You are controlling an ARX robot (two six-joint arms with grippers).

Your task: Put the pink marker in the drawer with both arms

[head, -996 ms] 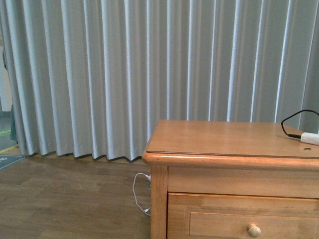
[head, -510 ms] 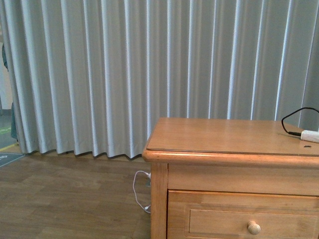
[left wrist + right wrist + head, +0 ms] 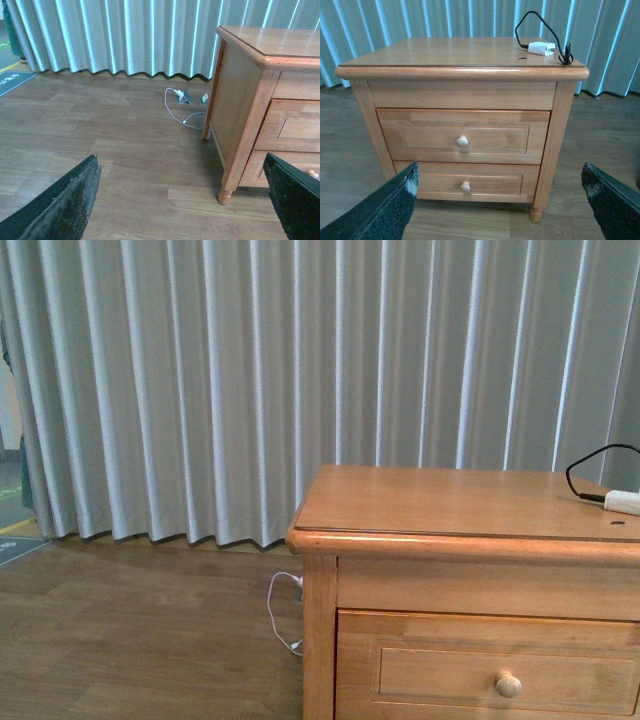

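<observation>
Nearest the cameras, both grippers are spread wide and hold nothing: the left gripper (image 3: 182,200) shows one black finger at each lower corner of its wrist view with bare wood floor (image 3: 100,140) between them, and the right gripper (image 3: 500,200) frames the wooden cabinet (image 3: 555,150) in the same manner. Beyond the right gripper, the upper drawer (image 3: 420,137) is fully closed, its round knob (image 3: 462,141) centred on the recessed panel; a lower drawer (image 3: 492,184) with its own knob sits beneath, also closed. The knob is small, smooth and rigid, so it calls for a centred pinch from both sides and a straight pull; a loose grip is likely to slip off. On the cabinet top, toward the far corner, lies a white plug (image 3: 541,48) with a black cable (image 3: 525,25). Behind the cabinet hangs a pale curtain (image 3: 200,390). The pink marker is not visible in any view; its location cannot be determined. As a slim, light, stiff pen it would likely roll readily and should be gripped across mid-barrel.
</observation>
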